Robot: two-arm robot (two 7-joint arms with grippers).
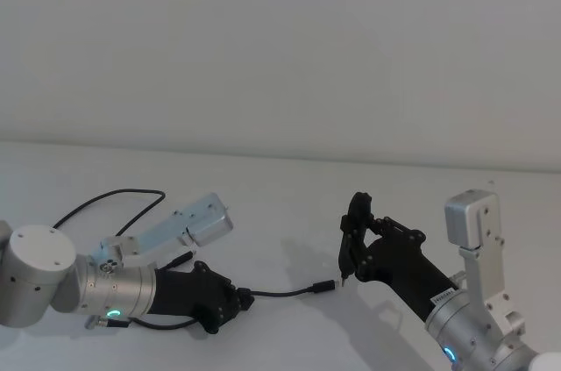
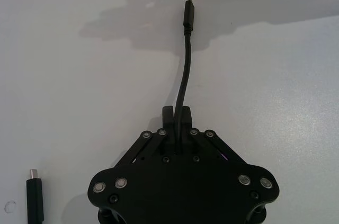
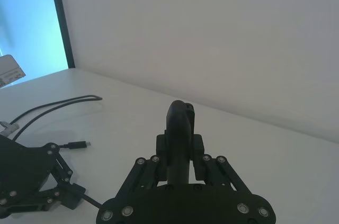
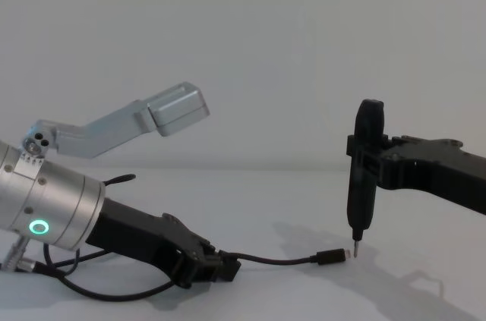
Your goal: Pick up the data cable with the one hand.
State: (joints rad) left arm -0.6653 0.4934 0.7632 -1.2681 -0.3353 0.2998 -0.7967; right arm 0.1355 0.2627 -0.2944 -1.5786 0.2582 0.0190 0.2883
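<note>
The data cable [image 1: 285, 292] is thin and black and lies on the white table. One plug with a silver tip [image 1: 325, 286] points toward the right arm. My left gripper [image 1: 244, 299], black on a silver wrist with a green ring, sits low at the table, shut on the cable. In the left wrist view the cable [image 2: 184, 75] runs out from between the fingers [image 2: 168, 115] to its plug [image 2: 189, 15]. The other plug [image 2: 34, 198] lies beside the gripper body. My right gripper [image 1: 358, 229] is shut on an upright pen-like tool [image 4: 366, 177], whose metal tip [image 4: 355, 248] hovers just past the plug [image 4: 332, 256].
The data cable's slack [image 1: 110, 200] loops across the table at the back left, behind my left arm. The silver camera bracket [image 1: 200, 222] on that arm juts out above the cable. A white wall closes off the far edge of the table.
</note>
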